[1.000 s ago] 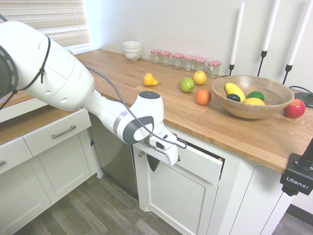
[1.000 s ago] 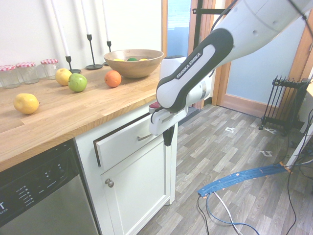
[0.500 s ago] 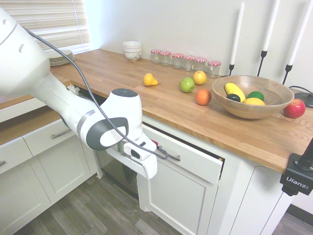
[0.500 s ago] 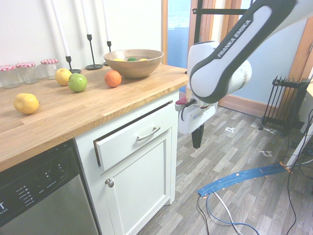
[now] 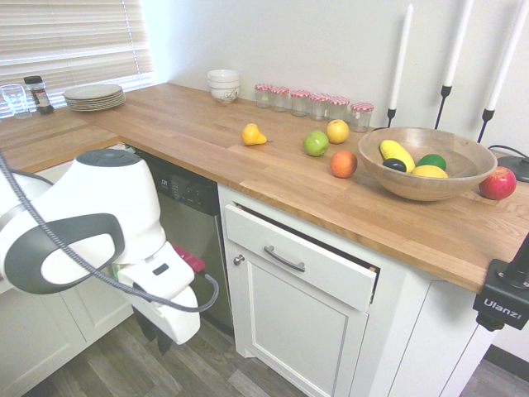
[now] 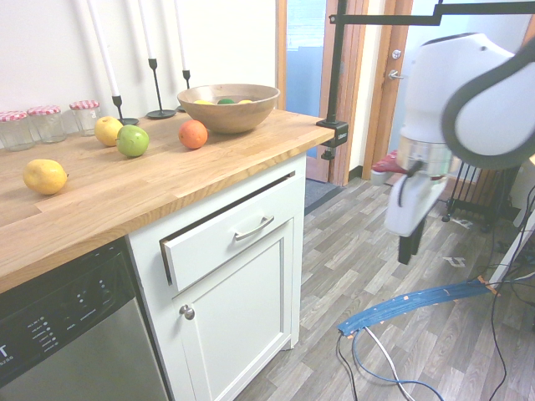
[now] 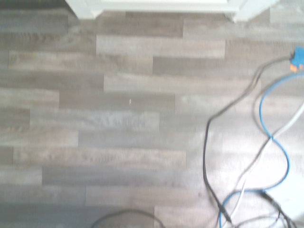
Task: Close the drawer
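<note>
The arm [image 5: 91,219] has been swung away from the cabinet [image 5: 302,322] since the earlier frame, and the gripper [image 5: 157,337] has been carried well apart from the drawer [image 5: 302,255]; the drawer's position is unchanged. The wooden countertop [image 5: 273,169] is seen above the cabinet and the dishwasher [image 5: 194,240]. The drawer, set under the countertop and above the cabinet door, is left slightly open, with a dark gap shown along its top and at its side. On the countertop, 3 white candles [image 5: 402,58] are held upright in dark stands near the wooden bowl [image 5: 426,178], in which fruit is held. A stack of plates [image 5: 94,98] is placed by the window, and white bowls [image 5: 224,84] are stacked near 6 lidded jars [image 5: 300,103]. The gripper is pointed downward over the floor, its 2 fingers parted a little, and nothing is held. The drawer's bar handle [image 5: 283,259] is left untouched.
</note>
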You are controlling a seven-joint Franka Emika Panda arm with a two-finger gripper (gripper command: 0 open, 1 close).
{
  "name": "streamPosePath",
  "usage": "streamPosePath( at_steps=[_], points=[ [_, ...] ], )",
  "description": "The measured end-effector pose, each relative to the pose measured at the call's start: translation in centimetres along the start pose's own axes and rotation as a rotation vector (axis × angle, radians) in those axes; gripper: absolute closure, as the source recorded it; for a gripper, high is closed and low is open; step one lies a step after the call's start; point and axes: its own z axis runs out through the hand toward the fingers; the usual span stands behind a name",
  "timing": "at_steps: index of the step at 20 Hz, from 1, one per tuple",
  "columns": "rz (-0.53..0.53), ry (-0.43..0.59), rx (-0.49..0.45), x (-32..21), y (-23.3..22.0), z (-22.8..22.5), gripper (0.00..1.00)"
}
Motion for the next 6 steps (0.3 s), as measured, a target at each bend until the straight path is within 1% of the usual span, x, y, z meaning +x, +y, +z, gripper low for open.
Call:
streamPosePath(
  at_steps=[2,6],
  points=[
    [0.005,0.005,0.006,-0.62,0.74,-0.42,0.00],
    [-0.002,0.012,0.007,-0.67,0.46,-0.62,0.00]
  ],
)
